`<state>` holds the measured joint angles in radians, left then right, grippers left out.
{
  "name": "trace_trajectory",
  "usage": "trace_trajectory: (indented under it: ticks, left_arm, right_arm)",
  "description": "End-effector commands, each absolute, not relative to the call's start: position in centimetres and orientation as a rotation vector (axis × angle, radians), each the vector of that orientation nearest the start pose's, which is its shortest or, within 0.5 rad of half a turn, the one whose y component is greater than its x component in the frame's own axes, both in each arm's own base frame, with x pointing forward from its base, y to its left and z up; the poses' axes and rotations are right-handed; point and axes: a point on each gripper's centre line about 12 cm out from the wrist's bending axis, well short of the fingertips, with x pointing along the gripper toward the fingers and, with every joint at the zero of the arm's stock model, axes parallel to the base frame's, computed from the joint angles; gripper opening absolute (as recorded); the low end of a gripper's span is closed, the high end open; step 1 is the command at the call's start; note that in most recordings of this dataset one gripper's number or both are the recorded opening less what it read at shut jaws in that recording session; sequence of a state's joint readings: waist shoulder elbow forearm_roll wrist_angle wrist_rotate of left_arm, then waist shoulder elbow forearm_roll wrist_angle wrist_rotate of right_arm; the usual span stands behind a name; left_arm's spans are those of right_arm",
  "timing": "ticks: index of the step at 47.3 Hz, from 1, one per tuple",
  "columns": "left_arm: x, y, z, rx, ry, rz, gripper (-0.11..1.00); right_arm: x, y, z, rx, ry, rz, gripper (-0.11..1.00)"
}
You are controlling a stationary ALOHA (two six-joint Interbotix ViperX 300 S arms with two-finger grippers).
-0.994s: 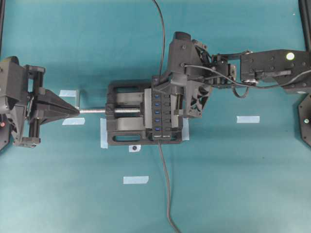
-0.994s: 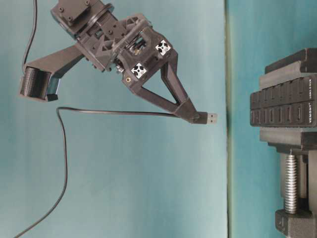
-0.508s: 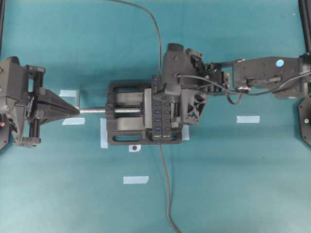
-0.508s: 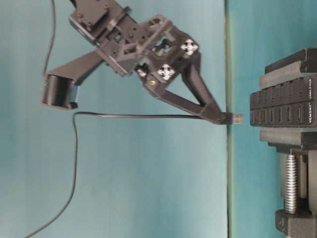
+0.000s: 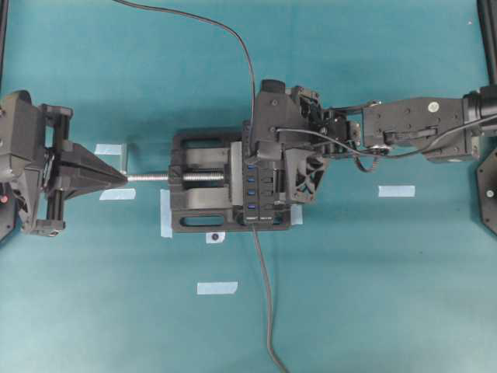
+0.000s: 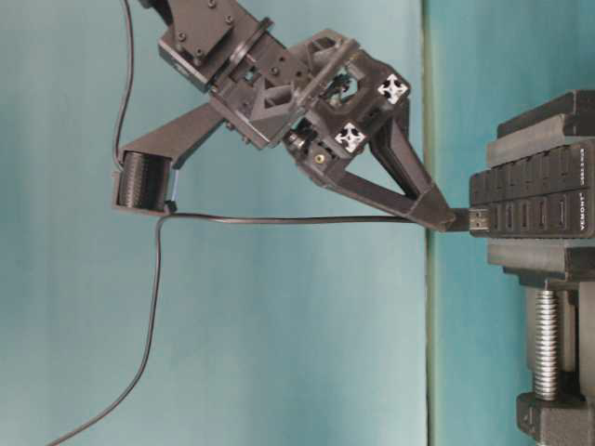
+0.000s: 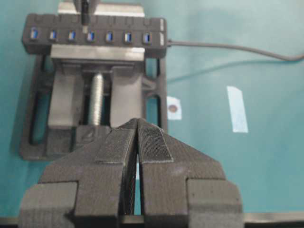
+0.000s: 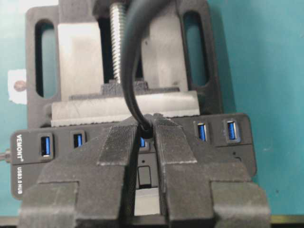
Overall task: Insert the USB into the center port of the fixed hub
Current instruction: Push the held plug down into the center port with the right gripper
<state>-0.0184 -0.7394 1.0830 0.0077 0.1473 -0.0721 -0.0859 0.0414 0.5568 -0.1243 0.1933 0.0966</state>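
The fixed hub [image 5: 258,190] is a black strip with blue ports, clamped in a black vise [image 5: 198,210]. My right gripper [image 6: 449,220] is shut on the USB [image 6: 477,220]. The plug's metal tip is still short of the hub's [image 6: 535,204] port face. It has not entered. In the right wrist view the fingertips [image 8: 118,142] straddle the center port [image 8: 142,141], with the thin cable [image 8: 130,71] rising between them. From the left wrist view the plug [image 7: 85,16] stands over the middle of the port row [image 7: 90,35]. My left gripper [image 7: 137,124] is shut and empty, at the vise screw's end [image 5: 151,177].
The hub's thicker cable [image 5: 265,303] runs toward the table's near edge. The USB's thin cable [image 5: 250,70] arcs off the far edge. Tape strips [image 5: 396,190] [image 5: 217,287] lie on the teal table, and the vise handle [image 5: 126,159] stands beside my left gripper.
My right gripper has carried the USB toward the hub, and the gap seen earlier has narrowed. The left arm has not moved.
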Motion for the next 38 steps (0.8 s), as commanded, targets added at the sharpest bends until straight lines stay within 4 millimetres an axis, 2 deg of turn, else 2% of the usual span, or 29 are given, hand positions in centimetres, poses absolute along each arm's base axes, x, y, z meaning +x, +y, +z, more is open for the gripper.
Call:
trace_trajectory:
  ticks: [1,38]
  left_arm:
    - [23.3,-0.4,24.4,-0.057,0.454,-0.002,0.0]
    - [23.3,-0.4,24.4,-0.058,0.453,-0.001,0.0]
  right_arm:
    - [40.4,-3.5,17.8,0.001,0.764,-0.088,0.1]
    - [40.2,-3.2,16.5,0.001,0.794,-0.081,0.1]
